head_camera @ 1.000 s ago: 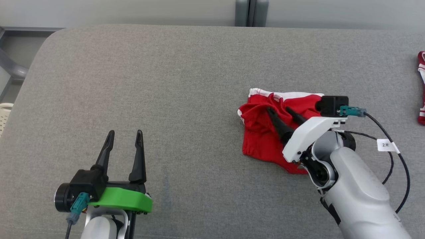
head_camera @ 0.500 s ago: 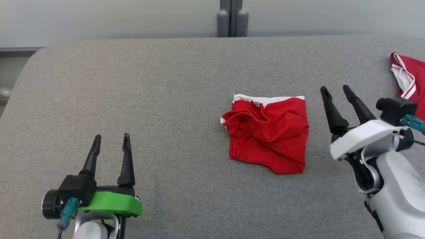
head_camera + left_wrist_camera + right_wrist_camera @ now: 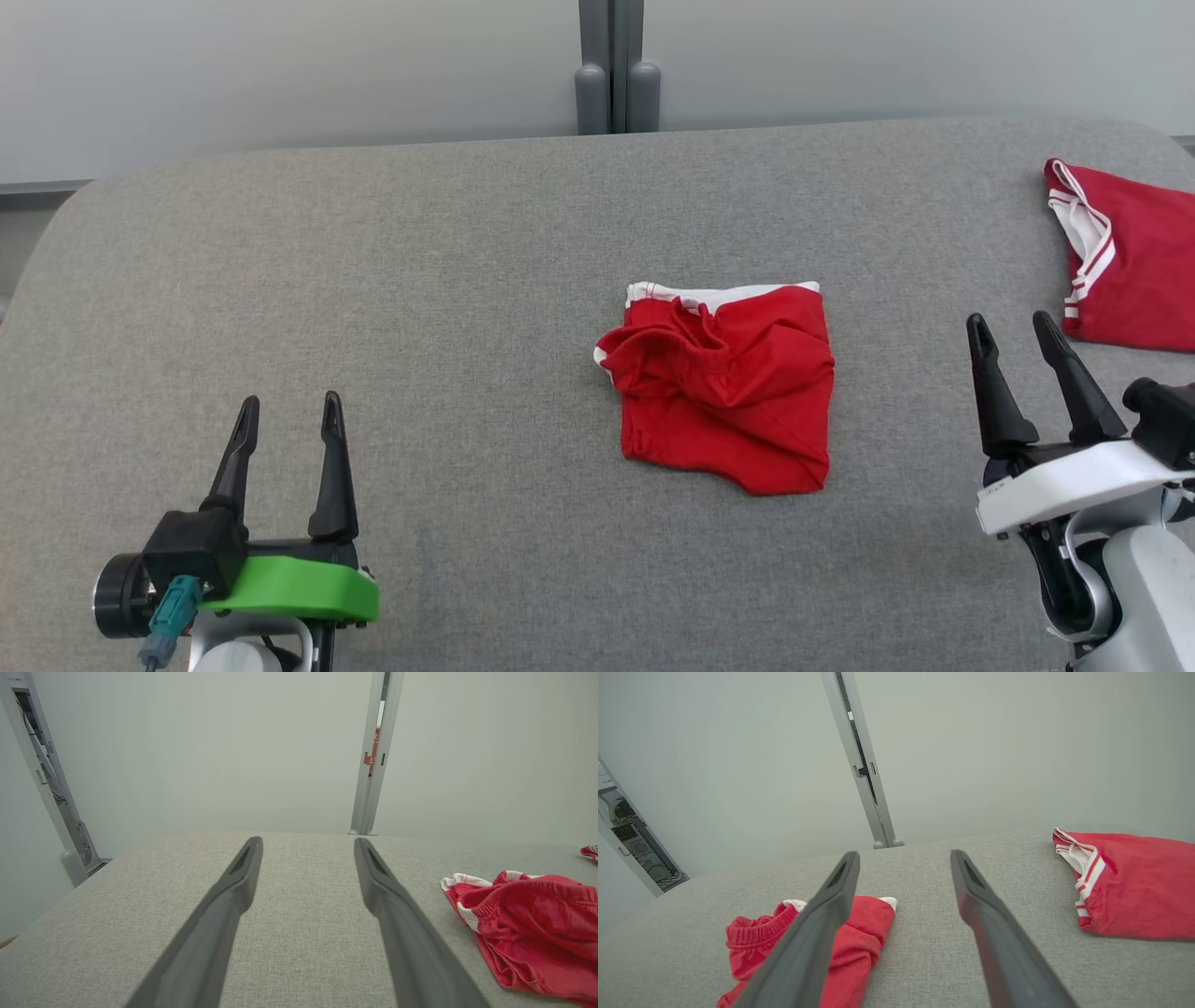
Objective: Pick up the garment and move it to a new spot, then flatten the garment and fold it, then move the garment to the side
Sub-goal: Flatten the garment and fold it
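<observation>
Jaws on the left gripper [image 3: 289,404] and right gripper [image 3: 1010,321] stood wide and empty, the red garment [image 3: 724,387] lay bunched mid-way between them on the grey surface [image 3: 420,271], so flattening looked the step in hand, probably needing opposite edges pinched and spread.

1. This looks like a robot test lab, set up as a partitioned booth.
2. Plain pale wall panels [image 3: 280,75] run across the top of the head view, joined at top centre by a grey metal post [image 3: 611,65].
3. A grey fabric-covered table [image 3: 373,280] with rounded corners spans the frame.
4. An equipment rack [image 3: 630,854] with cabling stands at the right wrist view's left edge.
</observation>
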